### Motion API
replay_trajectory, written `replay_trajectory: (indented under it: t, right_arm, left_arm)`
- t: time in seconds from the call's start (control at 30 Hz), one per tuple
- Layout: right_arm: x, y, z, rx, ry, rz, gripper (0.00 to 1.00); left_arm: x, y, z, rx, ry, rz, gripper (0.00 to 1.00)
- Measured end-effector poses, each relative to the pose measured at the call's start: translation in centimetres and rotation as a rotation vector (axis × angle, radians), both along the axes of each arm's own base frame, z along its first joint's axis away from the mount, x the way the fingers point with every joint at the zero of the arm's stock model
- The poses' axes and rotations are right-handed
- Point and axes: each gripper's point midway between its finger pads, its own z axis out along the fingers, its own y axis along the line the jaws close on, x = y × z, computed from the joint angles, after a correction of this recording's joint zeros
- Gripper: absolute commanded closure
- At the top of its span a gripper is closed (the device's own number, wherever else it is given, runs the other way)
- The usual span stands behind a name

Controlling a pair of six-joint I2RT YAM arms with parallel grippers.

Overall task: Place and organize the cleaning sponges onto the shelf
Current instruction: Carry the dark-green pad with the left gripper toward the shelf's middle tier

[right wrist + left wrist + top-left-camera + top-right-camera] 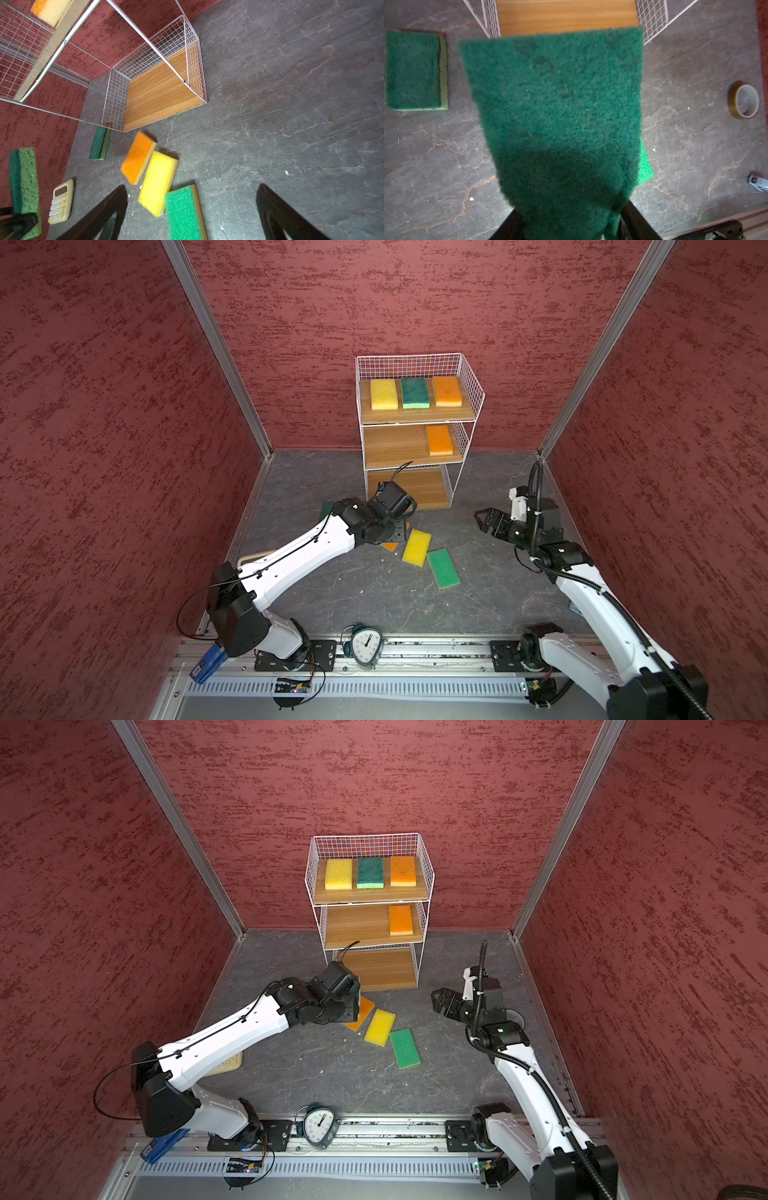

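Plainly we pinch the dark green rectangular foam sponge (556,104) by one end in our half-closed left gripper (397,531), centre of both top views, before the white wire-and-wood shelf (395,443); seemingly light, squashy; right gripper (484,520) gapes empty.

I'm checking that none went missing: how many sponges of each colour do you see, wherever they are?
Green sponges: 4
Orange sponges: 3
Yellow sponges: 2
Total: 9
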Motion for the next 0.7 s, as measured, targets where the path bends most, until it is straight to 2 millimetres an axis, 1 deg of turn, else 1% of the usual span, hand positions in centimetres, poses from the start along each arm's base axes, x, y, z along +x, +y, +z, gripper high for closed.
replay_trajectory:
  t: [0.23,0.3,0.37,0.5,0.63,0.7]
  right_arm:
    - [0.3,0.2,0.3,0.007,0.0,0.008,0.03]
    - [0.3,0.2,0.5,0.008,-0.006,0.009,0.03]
    - [0.4,0.3,0.7,0.009,-0.009,0.01,0.03]
    - [0.5,0.3,1.2,0.01,-0.02,0.009,0.03]
    - [0.5,0.3,1.1,0.01,-0.018,0.009,0.02]
    - [0.6,0.3,1.0,0.009,-0.013,0.009,0.03]
  left_arm:
    - [2.9,-0.5,4.2,-0.061,-0.124,-0.017,0.41]
    - [3.8,-0.9,5.4,-0.077,-0.166,-0.026,0.41]
    - [4.7,-1.3,6.3,-0.086,-0.199,-0.034,0.41]
    - [6.5,-2.1,6.9,-0.091,-0.25,-0.048,0.4]
    - [8.3,-2.7,7.1,-0.086,-0.285,-0.057,0.4]
    - [9.2,-3.3,7.5,-0.086,-0.306,-0.061,0.4]
